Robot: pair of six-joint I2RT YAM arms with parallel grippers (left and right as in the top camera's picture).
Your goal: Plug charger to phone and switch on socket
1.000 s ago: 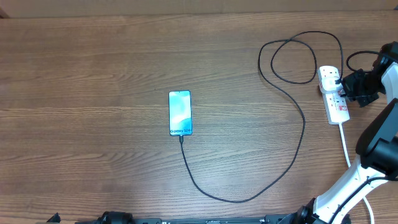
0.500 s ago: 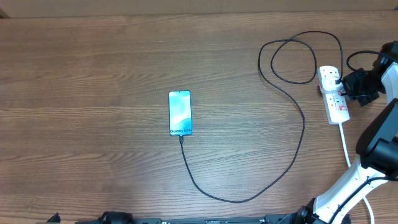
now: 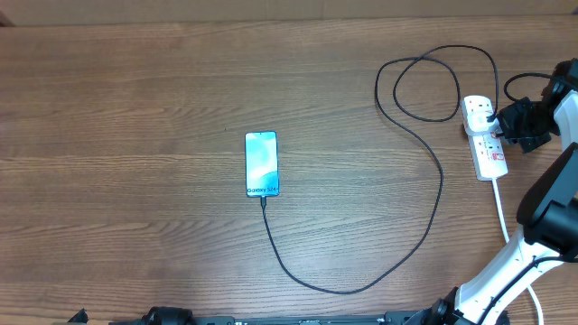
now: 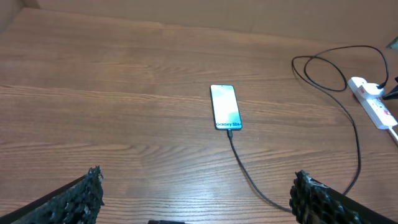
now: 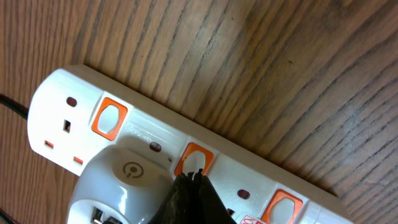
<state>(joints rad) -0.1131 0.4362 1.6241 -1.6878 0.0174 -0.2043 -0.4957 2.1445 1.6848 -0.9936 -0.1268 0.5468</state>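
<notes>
**Entry: socket switch, no movement over the last second**

Slim blue-screened smartphone (image 3: 262,163) lay mid-table, with the thin black charger cable (image 3: 442,181) already seated at its lower edge. White plastic power strip (image 3: 484,137) sat far right. Right gripper (image 5: 191,186), pinched shut on nothing, had its tips at an orange rocker switch (image 5: 194,158). Left gripper (image 4: 198,196) idled, spread wide. Nothing had shifted, so the switching was probably still under way.

Under me lies a brown wooden table (image 3: 135,90), its grain running in long streaks from side to side. Up close, I see the table's grain as dark, fine lines slanting across the boards. Beyond the table's far edge I can make out a thin, pale beige strip (image 3: 271,9).
</notes>
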